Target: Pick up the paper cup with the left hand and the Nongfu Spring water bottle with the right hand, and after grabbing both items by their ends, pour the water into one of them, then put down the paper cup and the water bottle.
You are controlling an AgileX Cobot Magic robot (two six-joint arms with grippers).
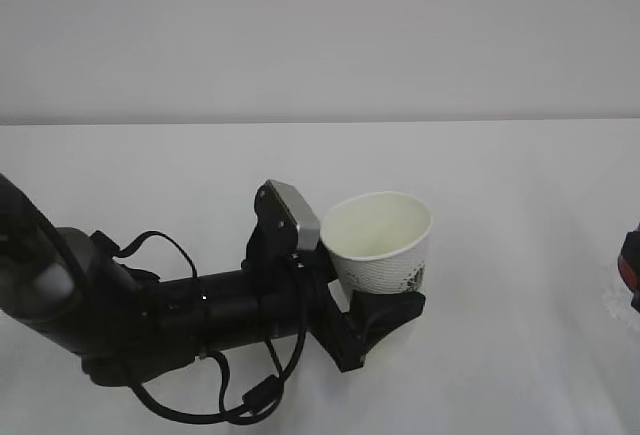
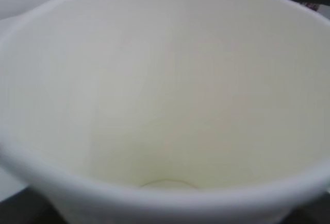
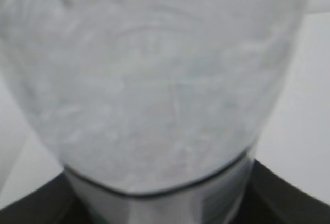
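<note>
The paper cup point(image 1: 382, 243) is held upright just above the white table point(image 1: 520, 205), near its centre, mouth open upward. Its interior appears empty in the left wrist view, where the cup fills nearly the whole frame. The left hand point(image 1: 385, 307) grips the cup at its lower end; its jaws stand wide, closed around the cup base, with the grey camera box point(image 1: 293, 213) just beside the rim. The black arm point(image 1: 150, 305) extends leftward, trailed by a looped cable point(image 1: 235, 395).

The Nongfu Spring water bottle point(image 3: 154, 90) fills the right wrist view as a blurred clear body. The right hand point(image 3: 289, 193) holds it between partly opened jaws. In the exterior view, only a red-and-black sliver shows at the right edge
</note>
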